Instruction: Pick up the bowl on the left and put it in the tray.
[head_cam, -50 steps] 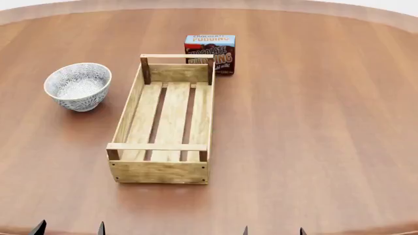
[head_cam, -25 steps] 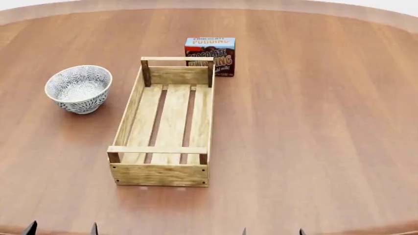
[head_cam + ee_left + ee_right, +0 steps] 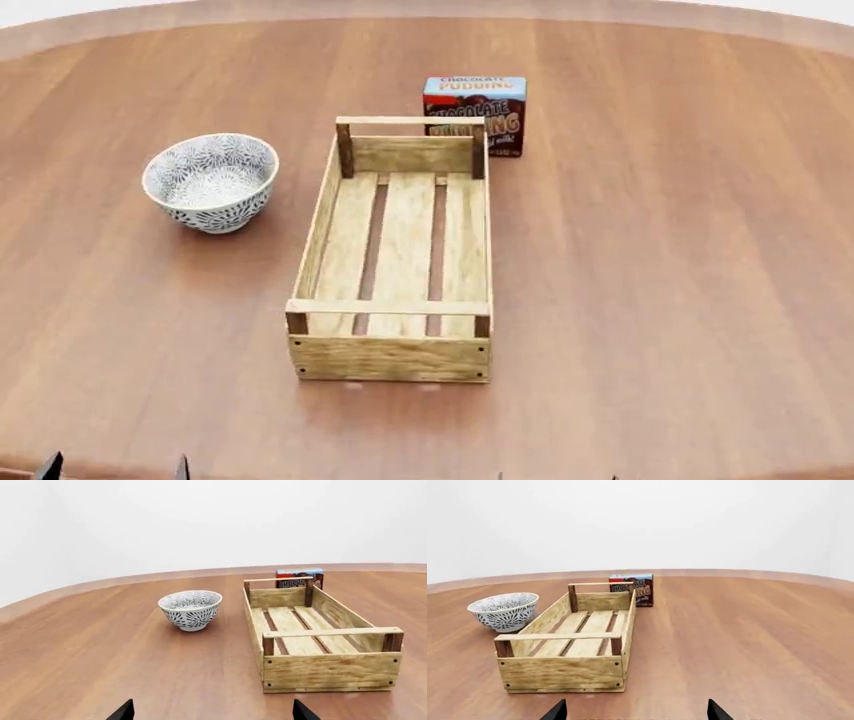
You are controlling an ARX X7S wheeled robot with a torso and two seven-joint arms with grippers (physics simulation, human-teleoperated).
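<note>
Wood table scene slides right vs 0.5 s ago, so view pans left twd bowl, at tray's 9 o'clock, untouched; both grippers empty, tips spread wide.

Glazed patterned ceramic bowl. Pale, matt, unfinished slatted wood tray. Smooth reddish wood-grain desk; printed cardboard pudding box.
</note>
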